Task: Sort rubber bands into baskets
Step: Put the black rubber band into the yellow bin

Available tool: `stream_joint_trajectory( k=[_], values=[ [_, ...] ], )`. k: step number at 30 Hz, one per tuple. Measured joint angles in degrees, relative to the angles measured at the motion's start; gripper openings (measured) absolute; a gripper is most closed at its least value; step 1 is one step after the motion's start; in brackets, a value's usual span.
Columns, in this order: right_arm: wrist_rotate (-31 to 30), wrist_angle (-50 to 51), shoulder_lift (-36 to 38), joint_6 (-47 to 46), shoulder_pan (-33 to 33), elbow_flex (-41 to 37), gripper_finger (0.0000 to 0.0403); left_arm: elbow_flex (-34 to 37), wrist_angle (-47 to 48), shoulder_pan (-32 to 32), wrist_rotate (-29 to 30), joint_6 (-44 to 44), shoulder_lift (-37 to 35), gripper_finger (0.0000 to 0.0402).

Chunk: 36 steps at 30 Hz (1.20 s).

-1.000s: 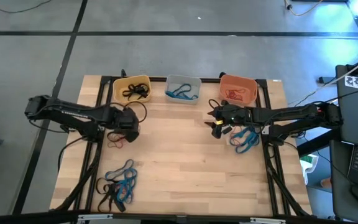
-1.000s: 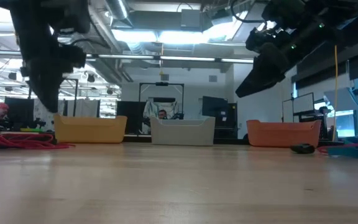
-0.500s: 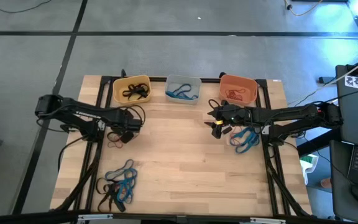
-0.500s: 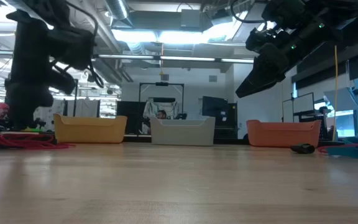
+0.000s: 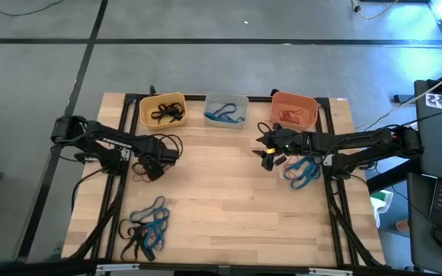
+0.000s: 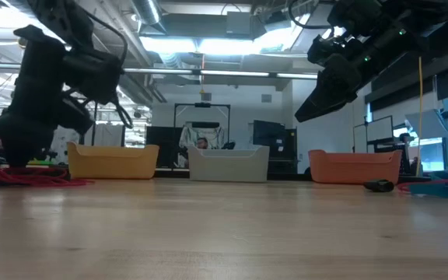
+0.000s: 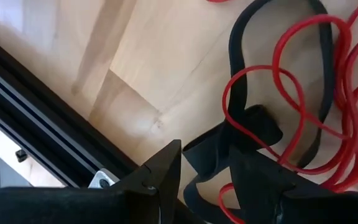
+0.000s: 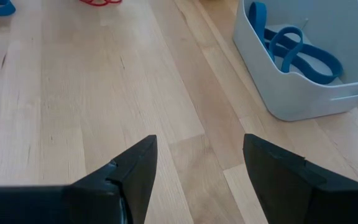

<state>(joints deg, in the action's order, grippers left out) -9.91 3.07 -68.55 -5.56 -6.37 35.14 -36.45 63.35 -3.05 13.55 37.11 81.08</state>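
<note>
Three baskets stand along the far edge: yellow (image 5: pixel 162 110) with black rubber bands, pale grey (image 5: pixel 225 110) with blue ones, orange (image 5: pixel 294 110) with red ones. A small tangle of red and black bands (image 5: pixel 139 175) lies flat on the table at the left. My left gripper (image 7: pixel 207 177) is open and low over it, pointing steeply down, one finger on each side of a black band (image 7: pixel 211 154) with red loops (image 7: pixel 303 81) around it. My right gripper (image 5: pixel 267 155) hangs open above the table near the orange basket, holding nothing. My left gripper has its two fingers on either side of a folded stretch of the black band (image 7: pixel 229 140), coming from above. The band lies on the table among the red loops. Whether the fingers touch it, I cannot tell.
A pile of blue and black bands (image 5: pixel 147 226) lies near the front left. Blue bands (image 5: pixel 303 170) lie under my right arm. A dark frame rail (image 7: pixel 48 118) runs along the table's left side close to my left gripper. The table's middle is bare wood.
My left gripper has sunk toward the red and black tangle, drifting a little toward the near edge, and has tipped to point more steeply down. Its finger gap looks the same.
</note>
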Motion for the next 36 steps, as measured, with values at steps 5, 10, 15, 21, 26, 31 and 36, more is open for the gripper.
stream_joint_trajectory(
  k=[5,10,15,21,26,31,36],
  values=[
    [0.02,0.0,0.0,0.02,0.0,0.0,0.0237,1.27,-1.69,-0.09,-0.14,-0.03,-0.02,0.0128],
    [-0.17,0.0,0.0,0.02,0.0,0.0,0.0237,2.27,-3.93,-0.07,-1.23,-0.22,-0.02,0.0092],
    [-1.07,-0.01,0.0,0.03,0.0,0.0,0.0237,1.91,-3.59,-0.07,0.35,0.23,-0.02,0.0023],
    [-1.09,0.0,0.0,0.04,0.02,0.0,0.0237,-2.9,1.23,-0.07,1.72,0.5,-0.17,0.0015],
    [-1.11,0.0,0.0,0.03,0.0,0.0,0.0237,-7.49,8.8,-0.07,2.59,0.54,-0.17,0.0011],
    [-1.13,0.02,-0.02,0.04,0.0,0.0,0.0237,-12.83,12.83,0.38,6.86,0.19,-0.43,0.0004],
    [-1.14,0.02,-0.01,0.03,0.0,0.0,0.0237,-19.01,15.93,0.39,13.13,-0.66,-0.48,0.0013]
  ],
)
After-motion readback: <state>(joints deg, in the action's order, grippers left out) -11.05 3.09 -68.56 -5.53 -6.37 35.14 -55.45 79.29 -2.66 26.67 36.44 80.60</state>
